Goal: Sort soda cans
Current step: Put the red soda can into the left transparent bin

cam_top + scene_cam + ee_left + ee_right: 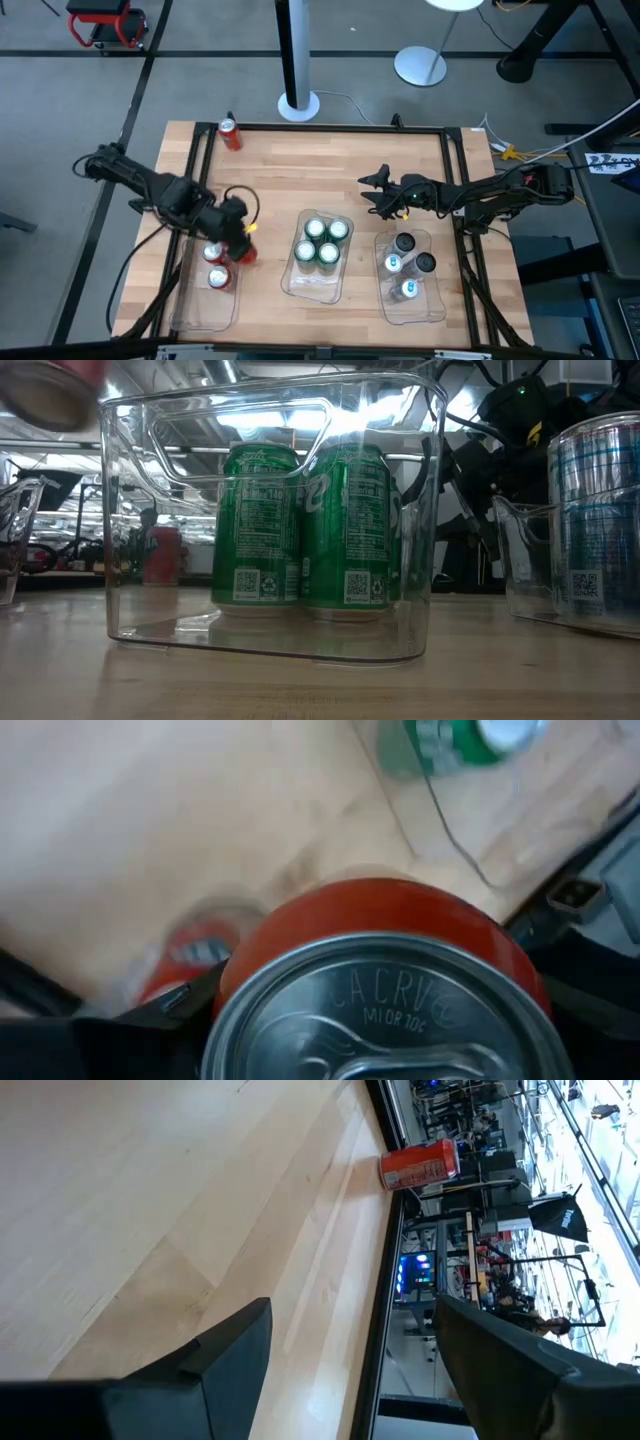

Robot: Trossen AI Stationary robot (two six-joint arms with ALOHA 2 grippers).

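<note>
My left gripper is shut on a red soda can, whose silver top fills the left wrist view. It hangs over the right rim of the left clear tray, in which two red cans stand. The low view shows the held can high at the left. Several green cans stand in the middle tray and several silver-grey cans in the right tray. Another red can stands at the table's far left. My right gripper stands open over bare wood, right of centre. My left gripper pinches the red can by its side wall, one dark finger on each side of it, close under the silver top. The fingers come from above, slanting down. The can is lifted clear of table and tray, its top toward the wrist.
The lone red can stands upright by the black frame rail along the table's far edge. Bare wood lies between the trays and the far edge. A white lamp base and a grey one stand on the floor beyond the table.
</note>
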